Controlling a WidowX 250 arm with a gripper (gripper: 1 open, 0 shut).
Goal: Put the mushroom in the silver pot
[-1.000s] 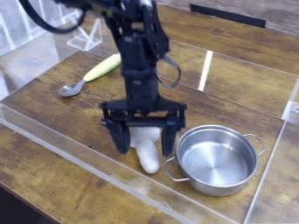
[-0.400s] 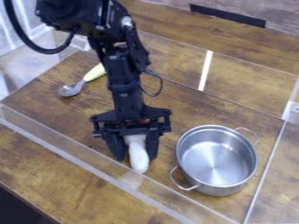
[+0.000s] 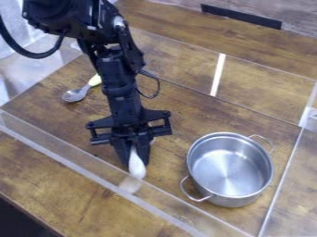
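Note:
The white mushroom [image 3: 137, 167] lies on the wooden table, left of the silver pot [image 3: 232, 168]. My gripper [image 3: 130, 151] points steeply down over it. Its black fingers are drawn together on the mushroom's upper end, so only the lower white part shows below them. The mushroom's cap end is hidden. The pot stands upright and empty, with thin wire loop handles on its rim, about a hand's width to the right of the gripper.
A metal spoon [image 3: 76, 93] with a yellow-green handle lies at the back left, partly behind the arm. Clear acrylic walls [image 3: 220, 74] fence the work area, one low edge running just in front of the mushroom.
The arm has shifted left and sunk a little. The fingers, wide apart around the mushroom before, have closed on it. The mushroom now sits further left, away from the pot.

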